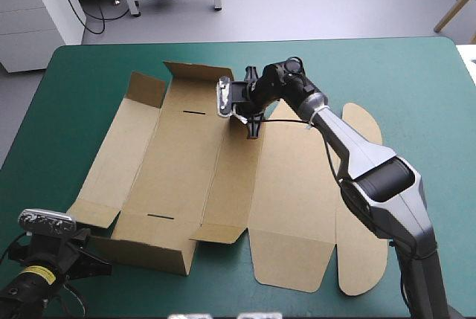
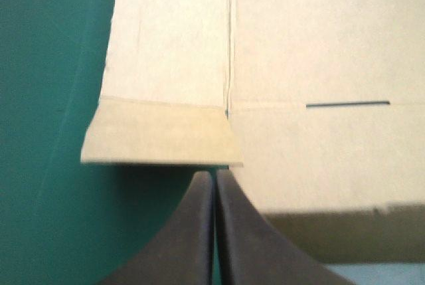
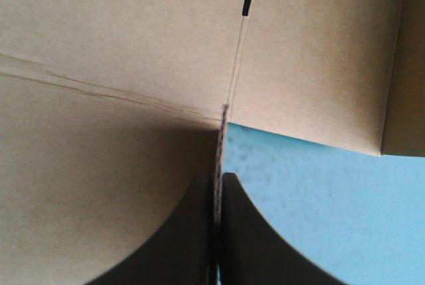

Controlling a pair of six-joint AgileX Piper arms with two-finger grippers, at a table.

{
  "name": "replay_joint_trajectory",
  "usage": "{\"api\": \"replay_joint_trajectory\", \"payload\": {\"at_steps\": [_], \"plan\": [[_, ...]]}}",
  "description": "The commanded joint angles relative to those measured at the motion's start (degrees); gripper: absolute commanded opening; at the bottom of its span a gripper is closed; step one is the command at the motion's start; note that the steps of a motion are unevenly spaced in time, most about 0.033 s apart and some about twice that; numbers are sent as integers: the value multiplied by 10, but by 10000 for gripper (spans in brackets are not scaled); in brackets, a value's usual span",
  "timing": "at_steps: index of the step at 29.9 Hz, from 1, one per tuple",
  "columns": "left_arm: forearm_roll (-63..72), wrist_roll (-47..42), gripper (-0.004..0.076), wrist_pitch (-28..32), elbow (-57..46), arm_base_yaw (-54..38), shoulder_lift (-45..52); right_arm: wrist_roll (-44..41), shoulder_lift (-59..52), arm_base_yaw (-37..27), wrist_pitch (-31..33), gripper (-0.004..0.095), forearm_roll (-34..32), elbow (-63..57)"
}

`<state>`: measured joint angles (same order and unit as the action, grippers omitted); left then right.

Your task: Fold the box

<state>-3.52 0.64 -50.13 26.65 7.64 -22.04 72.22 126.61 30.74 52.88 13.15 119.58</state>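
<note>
Right claw (image 3: 218, 177): pinched on box (image 1: 186, 178) flap edge; thin grip, may slip. Left claw (image 2: 214, 173): closed, empty.

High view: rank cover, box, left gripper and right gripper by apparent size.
1. teal-green cover
2. brown box
3. left gripper and right gripper: they look about alike. The left sits nearer the camera, so I'm not ranking them.
</note>
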Motion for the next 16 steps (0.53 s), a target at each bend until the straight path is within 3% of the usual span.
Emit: {"api": "replay_joint_trajectory", "payload": {"at_steps": [1, 5, 16], "plan": [[2, -1, -10, 38, 20, -1, -6, 34, -30, 20, -35, -20, 13, 21], [2, -1, -10, 38, 20, -1, -6, 62, -17, 37, -39, -20, 54, 21], [2, -1, -10, 38, 20, -1, -6, 78, -5, 77, -43, -20, 79, 21]]}}
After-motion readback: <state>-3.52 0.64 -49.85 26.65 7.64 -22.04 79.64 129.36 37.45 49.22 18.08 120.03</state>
